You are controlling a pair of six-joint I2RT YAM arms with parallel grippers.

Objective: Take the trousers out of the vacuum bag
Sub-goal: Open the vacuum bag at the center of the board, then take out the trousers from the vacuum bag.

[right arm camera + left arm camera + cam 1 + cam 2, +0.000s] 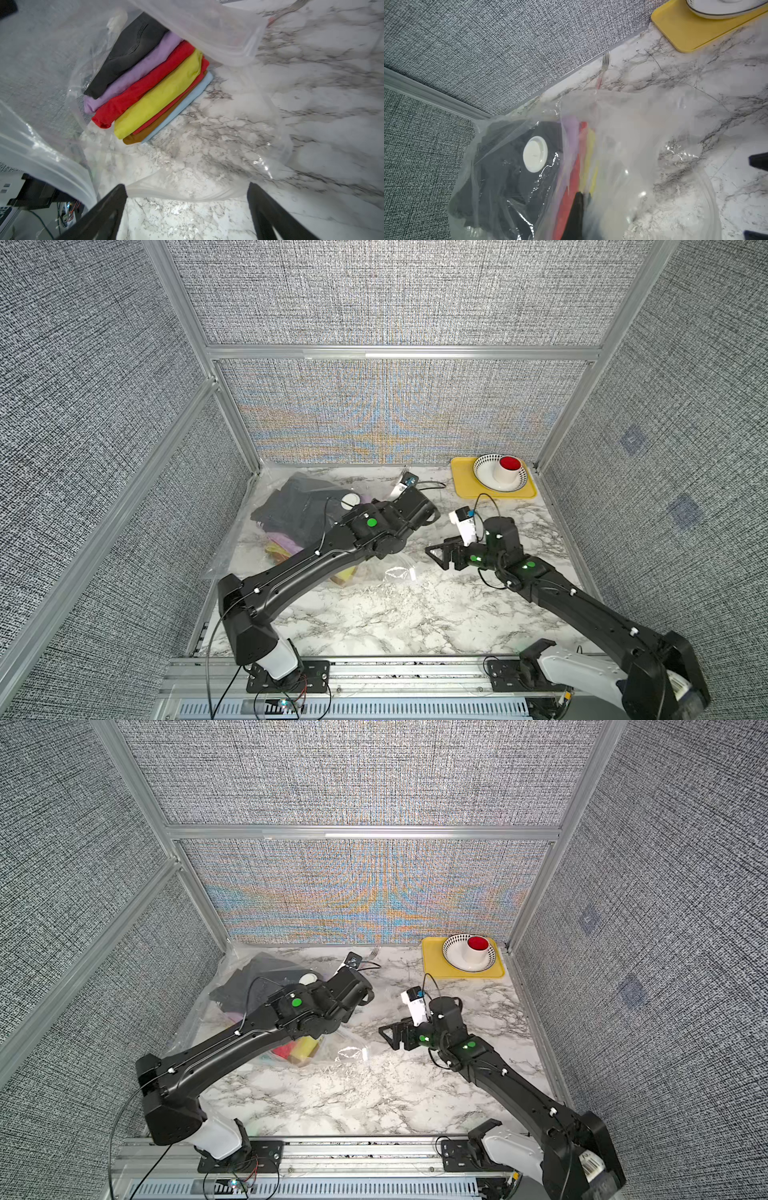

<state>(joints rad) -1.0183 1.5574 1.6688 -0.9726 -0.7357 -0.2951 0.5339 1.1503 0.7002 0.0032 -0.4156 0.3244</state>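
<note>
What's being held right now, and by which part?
Left gripper looks shut on the vacuum bag, pinching its upper sheet near the mouth; right gripper is open, holding nothing.

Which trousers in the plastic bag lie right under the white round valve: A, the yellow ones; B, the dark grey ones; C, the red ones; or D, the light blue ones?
B: in the left wrist view the white valve on the bag sits directly over the dark grey trousers, while the other colours show off to one side.
</note>
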